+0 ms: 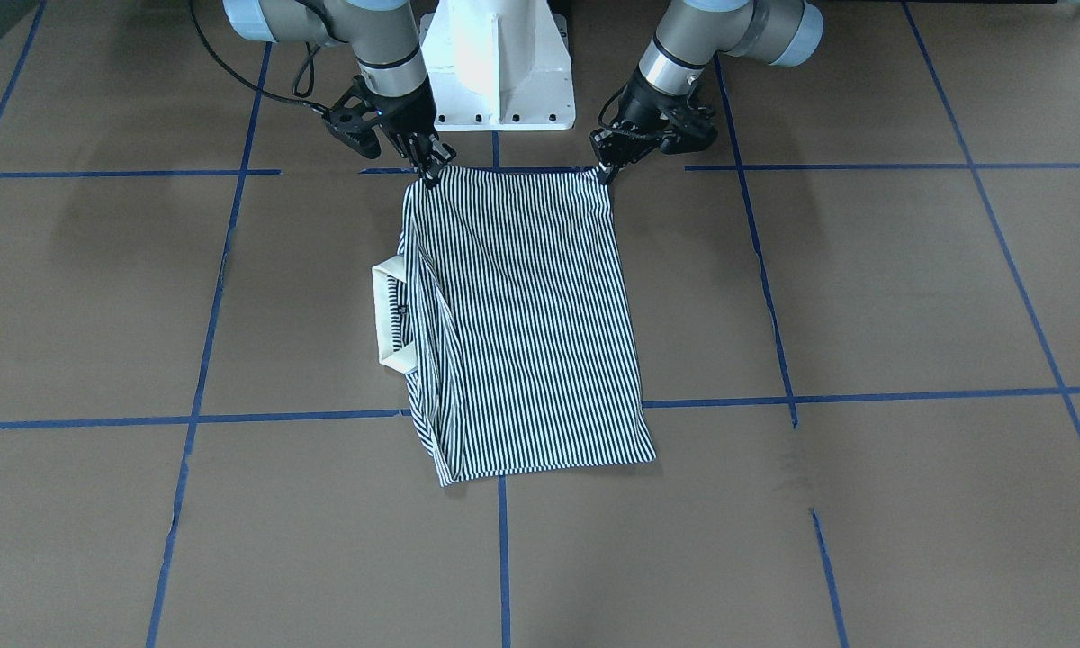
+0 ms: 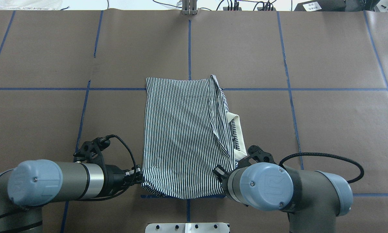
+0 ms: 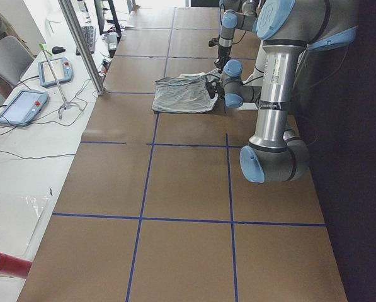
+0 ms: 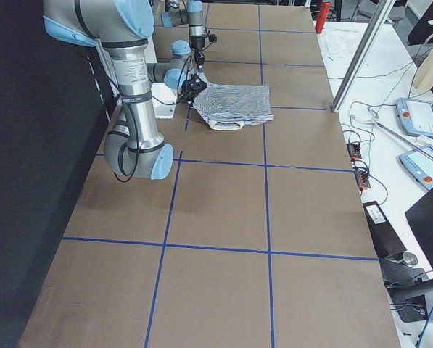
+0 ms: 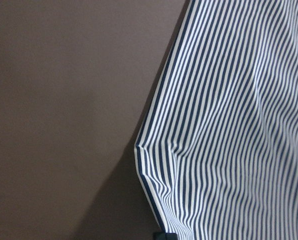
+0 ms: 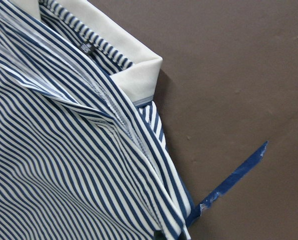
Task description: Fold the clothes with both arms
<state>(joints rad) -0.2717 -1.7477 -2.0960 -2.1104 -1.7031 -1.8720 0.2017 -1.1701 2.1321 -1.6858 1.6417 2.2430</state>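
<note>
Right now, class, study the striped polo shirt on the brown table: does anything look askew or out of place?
Yes. The navy-and-white striped polo shirt is folded into a rough rectangle, but its plain cream collar pokes out past the edge on the robot's right, where the layers bunch unevenly. The opposite edge lies straight.

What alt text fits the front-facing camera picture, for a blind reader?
A striped polo shirt, folded into a rectangle, lies on a brown table. The left gripper and right gripper each pinch a corner nearest the white base. Its cream collar sticks out on the right gripper's side.
</note>
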